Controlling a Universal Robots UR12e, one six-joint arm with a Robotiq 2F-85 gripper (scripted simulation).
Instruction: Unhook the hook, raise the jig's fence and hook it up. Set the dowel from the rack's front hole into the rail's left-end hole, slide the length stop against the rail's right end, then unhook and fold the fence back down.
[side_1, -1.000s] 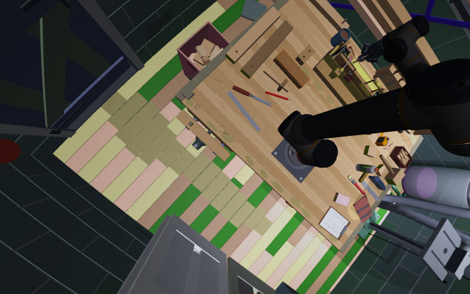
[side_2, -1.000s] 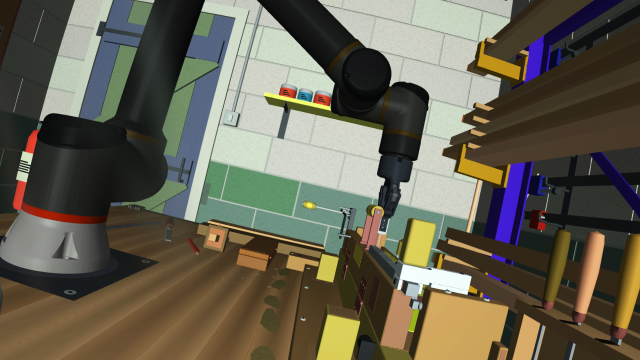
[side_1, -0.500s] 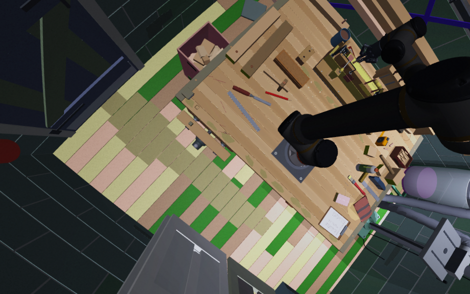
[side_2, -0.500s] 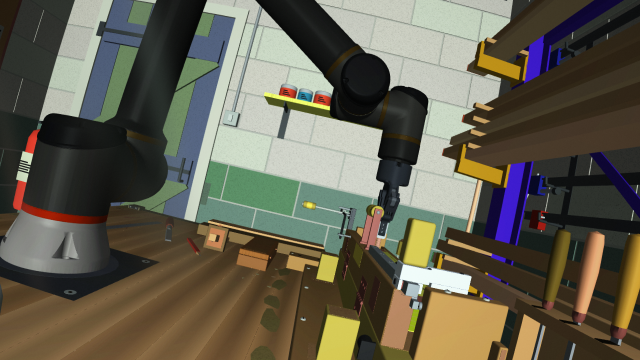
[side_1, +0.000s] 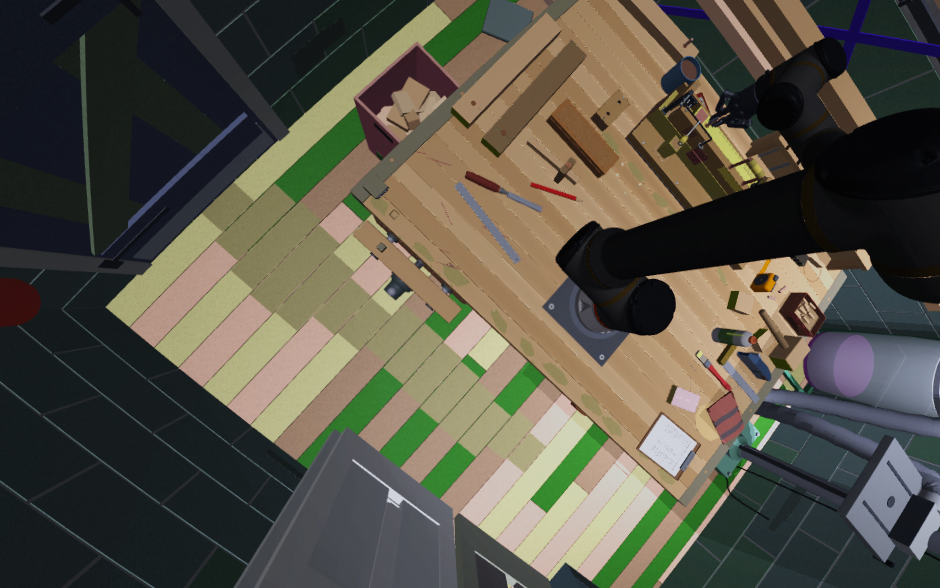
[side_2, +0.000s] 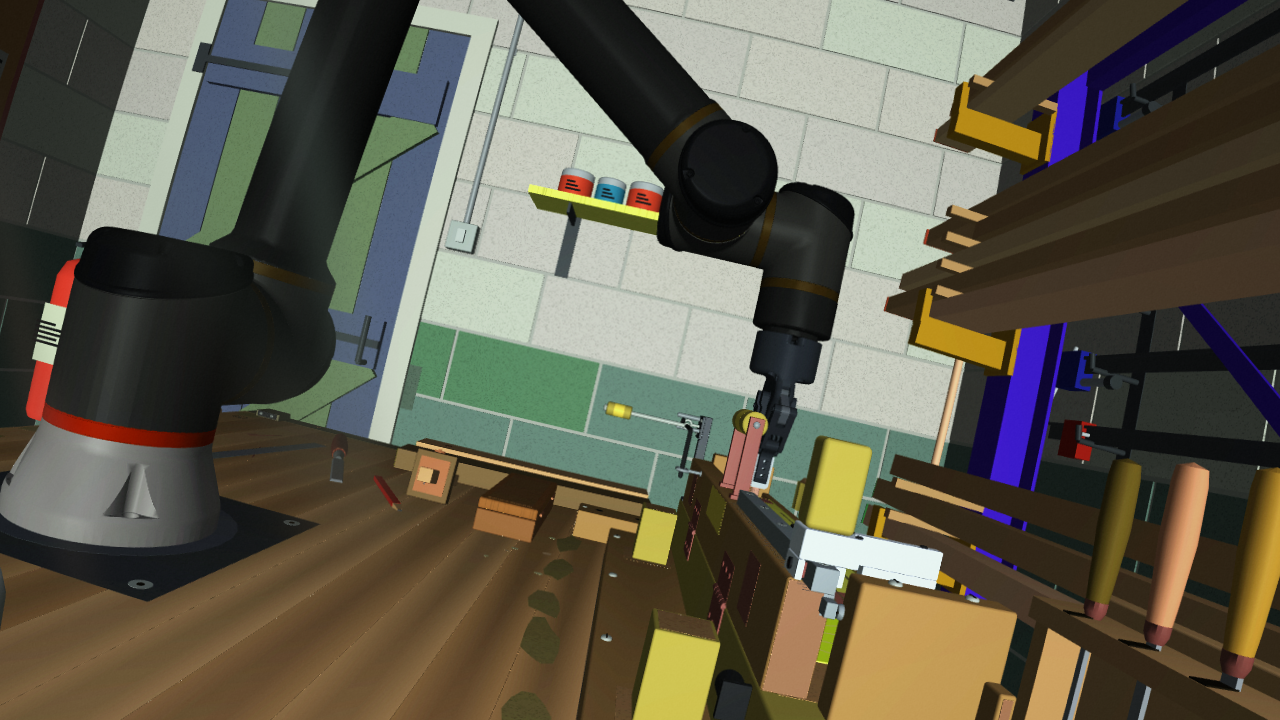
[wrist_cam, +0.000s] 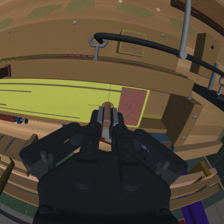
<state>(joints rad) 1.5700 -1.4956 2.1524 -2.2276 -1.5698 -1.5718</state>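
The dowel (wrist_cam: 107, 116), a short brown wooden peg, is held upright in my closed gripper (wrist_cam: 107, 120), right over an orange-ringed hole at the end of the yellow-green rail (wrist_cam: 60, 99) beside a reddish patch (wrist_cam: 131, 105). I cannot tell how deep the dowel sits in the hole. The jig (side_1: 700, 149) lies at the bench's far edge, with my gripper (side_1: 717, 118) at its end. The fence (wrist_cam: 92, 71) stands raised behind the rail, and a black hook (wrist_cam: 148, 45) is caught in an eye screw (wrist_cam: 96, 45). A white block (side_2: 873, 555) sits on the rail nearer the second side camera.
The raised fence stands close behind my fingers, with a wooden block (wrist_cam: 182, 116) at its right. Yellow blocks (side_2: 837, 479) stand along the jig. A lumber rack (side_2: 1101, 224) and hanging tool handles (side_2: 1173, 555) crowd the far side. Chisel, saw and boards lie on the open bench (side_1: 499, 201).
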